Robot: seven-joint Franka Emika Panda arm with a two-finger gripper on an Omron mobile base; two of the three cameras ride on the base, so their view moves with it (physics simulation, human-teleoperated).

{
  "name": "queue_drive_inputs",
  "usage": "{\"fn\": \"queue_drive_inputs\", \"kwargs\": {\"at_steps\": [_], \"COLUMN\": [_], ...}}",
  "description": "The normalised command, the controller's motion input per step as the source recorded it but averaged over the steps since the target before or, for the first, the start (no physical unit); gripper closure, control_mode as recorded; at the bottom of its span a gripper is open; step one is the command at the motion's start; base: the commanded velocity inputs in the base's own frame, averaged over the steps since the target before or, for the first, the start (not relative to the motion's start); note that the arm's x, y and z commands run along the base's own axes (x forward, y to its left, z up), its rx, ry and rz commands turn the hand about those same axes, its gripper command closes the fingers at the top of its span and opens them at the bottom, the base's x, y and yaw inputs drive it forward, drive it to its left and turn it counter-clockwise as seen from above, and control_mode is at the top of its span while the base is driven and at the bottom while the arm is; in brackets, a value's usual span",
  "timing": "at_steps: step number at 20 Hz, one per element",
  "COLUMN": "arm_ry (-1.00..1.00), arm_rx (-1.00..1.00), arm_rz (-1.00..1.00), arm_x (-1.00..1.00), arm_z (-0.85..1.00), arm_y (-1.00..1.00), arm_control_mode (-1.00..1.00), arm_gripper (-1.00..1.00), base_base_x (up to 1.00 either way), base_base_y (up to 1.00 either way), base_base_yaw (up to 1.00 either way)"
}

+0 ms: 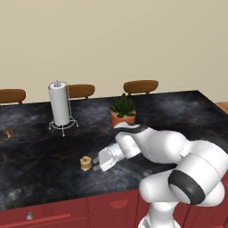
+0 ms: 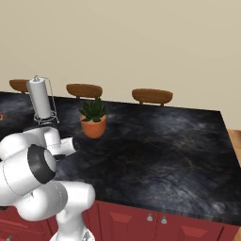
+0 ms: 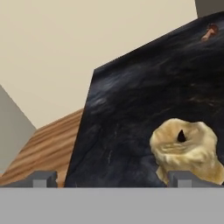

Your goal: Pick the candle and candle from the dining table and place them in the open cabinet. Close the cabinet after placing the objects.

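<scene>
The squat tan-yellow jar candle [image 1: 86, 163] [image 3: 186, 148] stands on the black marbled dining table [image 1: 53, 173] [image 2: 164, 150], near its front edge. My gripper [image 1: 95, 163] [image 3: 113, 179] lies low and level just right of this candle, open, with nothing between its fingers. In the hand view the candle sits close ahead, off toward the right fingertip [image 3: 183, 178]. Far to the left on the table top is a small thin orange piece on a dark red foot [image 1: 8, 132] [image 3: 210, 31], which looks like the taper candle. The cabinet is in view.
A paper-towel roll on a wire stand [image 1: 59, 104] [image 2: 40, 99] and a potted plant [image 1: 123, 111] [image 2: 93, 120] stand behind my arm. Brown chair backs [image 1: 140, 86] line the table's far side. Red fronts with silver knobs [image 1: 30, 216] run below.
</scene>
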Motion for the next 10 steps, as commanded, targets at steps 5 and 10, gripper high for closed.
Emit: {"fn": "queue_drive_inputs", "kwargs": {"at_steps": [5,10], "arm_ry": [-0.01,-0.05], "arm_rx": [0.0,0.0], "arm_rz": [0.0,0.0], "arm_x": [0.0,0.0], "arm_z": [-0.02,0.0], "arm_y": [0.03,0.0], "arm_control_mode": [-1.0,-1.0], "arm_gripper": [-1.0,-1.0], "base_base_x": [0.0,0.0], "base_base_y": [0.0,0.0], "base_base_yaw": [0.0,0.0]}}
